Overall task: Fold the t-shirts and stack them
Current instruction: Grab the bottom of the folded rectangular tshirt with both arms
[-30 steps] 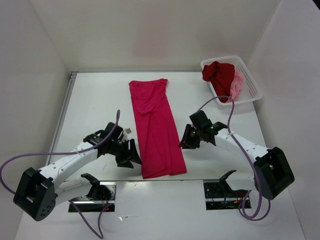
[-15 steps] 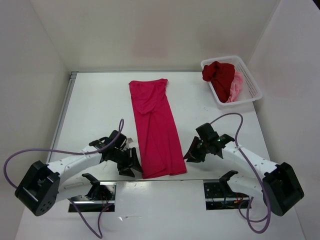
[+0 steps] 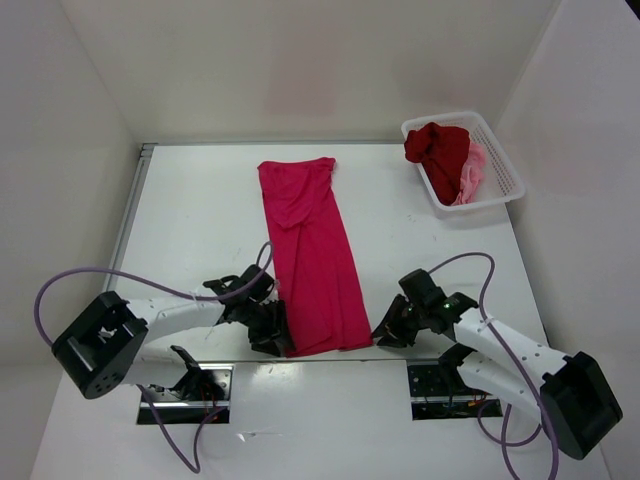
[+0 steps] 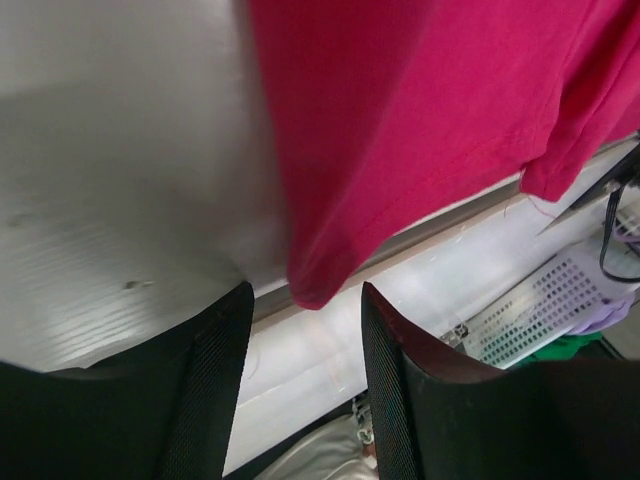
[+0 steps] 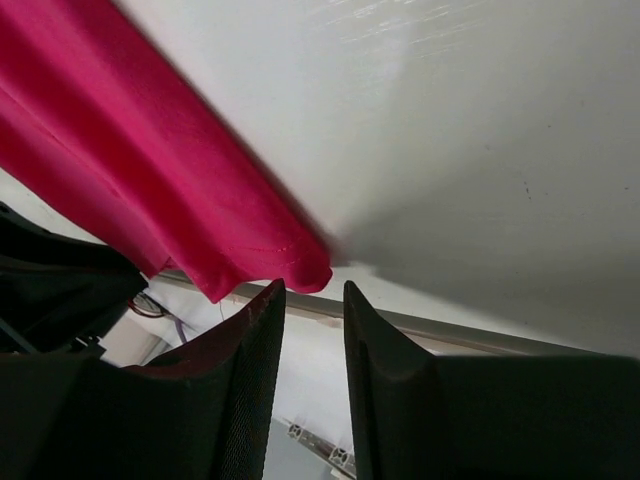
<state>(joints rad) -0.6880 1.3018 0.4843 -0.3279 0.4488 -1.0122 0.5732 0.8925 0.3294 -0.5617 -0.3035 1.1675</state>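
The crimson-pink t-shirt [image 3: 310, 260] lies folded into a long narrow strip down the middle of the table, its hem at the near edge. My left gripper [image 3: 276, 336] is at the hem's near left corner. In the left wrist view that corner [image 4: 312, 285] sits just ahead of and between the open fingertips of the left gripper [image 4: 305, 292], unclamped. My right gripper [image 3: 386, 330] is at the near right corner. Its fingers [image 5: 250, 370] stand open with a narrow gap, the corner of the shirt [image 5: 300, 268] just beyond the tips. The dark red t-shirt [image 3: 438, 148] and light pink t-shirt [image 3: 472, 176] are bundled in the basket.
The white mesh basket [image 3: 505, 155] stands at the back right corner. The table's near edge [image 3: 400, 359] runs right under both grippers, with the arms' base plates [image 3: 440, 385] below it. White walls close in on the left, back and right.
Both grippers have moved toward the table's near edge, from beside the shirt's lower half down to its two near corners.
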